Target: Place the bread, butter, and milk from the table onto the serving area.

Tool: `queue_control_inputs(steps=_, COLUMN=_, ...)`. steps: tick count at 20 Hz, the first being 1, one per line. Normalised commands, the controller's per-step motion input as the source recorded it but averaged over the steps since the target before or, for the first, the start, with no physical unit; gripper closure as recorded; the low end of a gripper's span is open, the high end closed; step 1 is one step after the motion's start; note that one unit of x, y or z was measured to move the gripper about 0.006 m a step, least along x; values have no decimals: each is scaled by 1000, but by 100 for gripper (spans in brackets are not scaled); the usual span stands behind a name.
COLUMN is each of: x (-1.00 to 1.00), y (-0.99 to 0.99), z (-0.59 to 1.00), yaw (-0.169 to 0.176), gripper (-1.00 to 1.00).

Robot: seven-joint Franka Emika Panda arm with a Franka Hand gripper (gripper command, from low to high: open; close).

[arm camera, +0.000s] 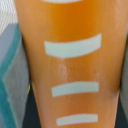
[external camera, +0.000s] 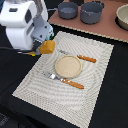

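Observation:
The bread [external camera: 48, 47], a golden-orange loaf with pale slashes, is held in my gripper [external camera: 44, 46], which is shut on it. It hangs well above the edge of the serving area [external camera: 95, 85], at the exterior view's left, a cream striped placemat. In the wrist view the bread [arm camera: 70, 60] fills the frame between a grey-teal finger [arm camera: 9, 85] and a dark one. The round tan plate [external camera: 67, 65] lies in the placemat's middle, clear of the bread. The butter and the milk do not show; the arm hides the table [external camera: 15, 70] behind it.
Orange-handled cutlery lies on both sides of the plate [external camera: 86, 59] [external camera: 73, 84]. A pinkish-brown board [external camera: 107, 27] at the back holds two grey pots [external camera: 68, 9] [external camera: 92, 12] and a pale bowl [external camera: 123, 17].

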Motion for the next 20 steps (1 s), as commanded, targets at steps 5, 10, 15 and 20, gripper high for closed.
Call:
queue_control_inputs(steps=5, x=941, y=15, z=13, yaw=-92, gripper=100)
queue_control_inputs(steps=10, x=948, y=253, z=-2, yaw=-50, gripper=100)
queue_control_inputs(steps=15, x=927, y=287, z=-39, yaw=-42, gripper=100)
queue_control_inputs(steps=20, x=940, y=223, z=-11, yaw=-39, gripper=100)
